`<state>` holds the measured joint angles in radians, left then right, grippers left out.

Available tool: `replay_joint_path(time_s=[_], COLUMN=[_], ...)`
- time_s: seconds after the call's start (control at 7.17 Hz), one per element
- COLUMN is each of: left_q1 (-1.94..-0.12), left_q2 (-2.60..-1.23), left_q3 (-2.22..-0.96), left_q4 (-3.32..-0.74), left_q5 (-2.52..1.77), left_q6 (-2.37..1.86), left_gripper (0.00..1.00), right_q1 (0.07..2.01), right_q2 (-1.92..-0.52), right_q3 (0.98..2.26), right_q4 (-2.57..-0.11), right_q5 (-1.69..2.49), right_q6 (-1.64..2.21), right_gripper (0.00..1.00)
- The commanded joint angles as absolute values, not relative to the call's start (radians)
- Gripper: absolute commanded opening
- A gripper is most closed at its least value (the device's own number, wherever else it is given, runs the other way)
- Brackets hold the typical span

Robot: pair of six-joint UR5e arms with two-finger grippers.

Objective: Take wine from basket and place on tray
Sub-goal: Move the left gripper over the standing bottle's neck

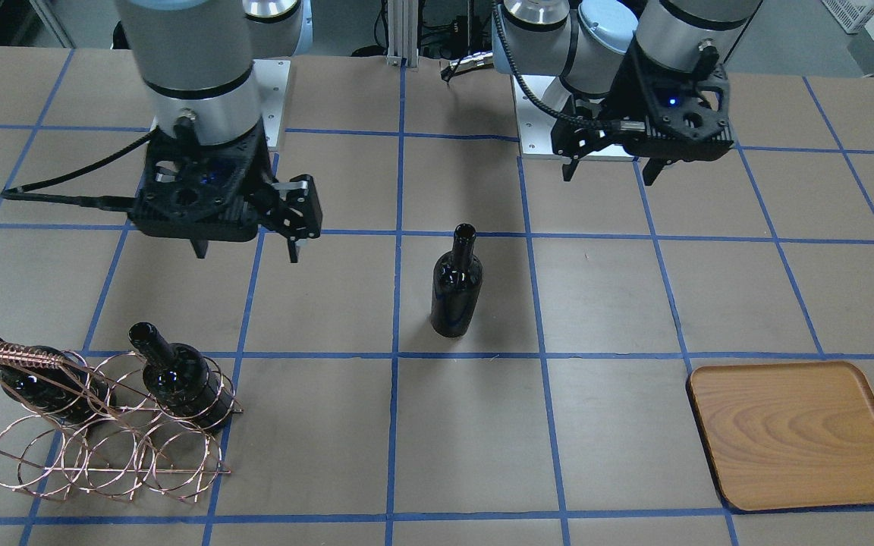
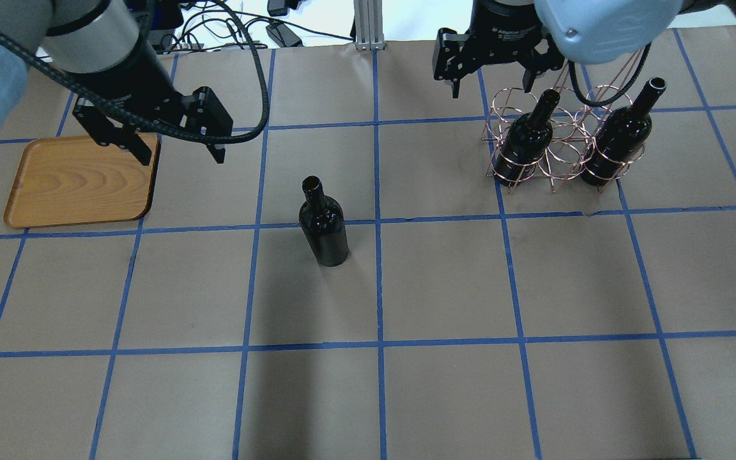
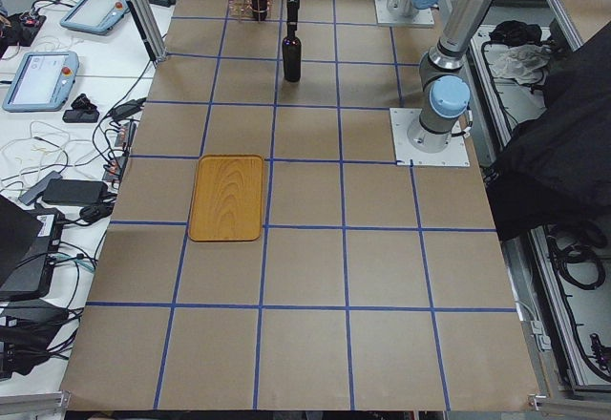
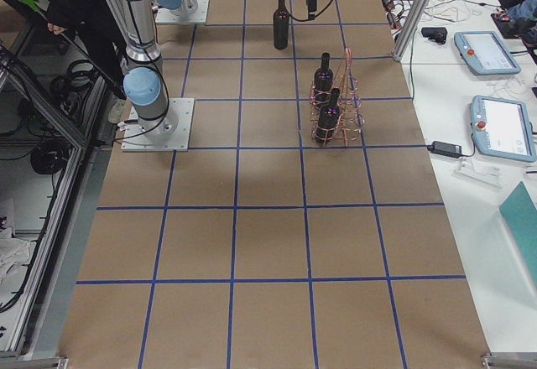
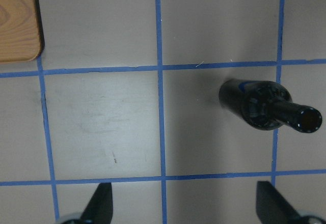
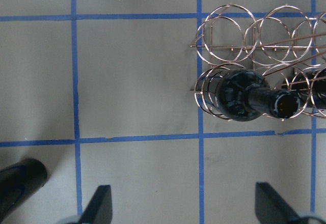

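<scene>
One wine bottle (image 1: 456, 292) stands upright alone on the table's middle; it also shows in the overhead view (image 2: 324, 227) and the left wrist view (image 5: 260, 107). Two more bottles (image 2: 524, 137) (image 2: 617, 144) lean in the copper wire basket (image 1: 20, 354). The wooden tray (image 2: 80, 182) lies empty. My left gripper (image 2: 179, 150) is open and empty, hovering between the tray and the standing bottle. My right gripper (image 2: 490, 86) is open and empty, above the table beside the basket's bottle (image 6: 242, 96).
The table is brown paper with a blue tape grid. The arm bases (image 1: 278, 98) (image 1: 551, 114) stand at the robot's edge. An aluminium post (image 2: 365, 22) stands at the far edge. Tablets and cables (image 4: 495, 126) lie on a side bench.
</scene>
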<state>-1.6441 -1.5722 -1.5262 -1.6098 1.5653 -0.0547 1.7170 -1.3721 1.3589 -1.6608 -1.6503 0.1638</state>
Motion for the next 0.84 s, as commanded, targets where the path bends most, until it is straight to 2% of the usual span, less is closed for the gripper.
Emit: replay_joint_path(time_s=[0.0, 0.28, 0.7], left_q1=[-1.745, -1.811, -1.818], left_q2=[-1.623, -1.673, -1.706], left_q3=[-1.528, -1.528, -1.574], left_q4=[-1.54, -1.529, -1.444], left_q5=[1.56, 1.562, 1.5], left_q6=[-0.135, -0.167, -0.212], left_gripper=[1.0, 1.0, 1.0], right_q1=[1.689, 1.681, 1.68], right_q2=[-1.385, -1.411, -1.454], right_q3=[1.37, 1.41, 1.462], right_q4=[-1.66, -1.66, -1.649], right_q5=[-1.64, -1.64, -1.637], right_q6=[0.146, 0.053, 0.098], right_gripper=[1.0, 1.0, 1.0])
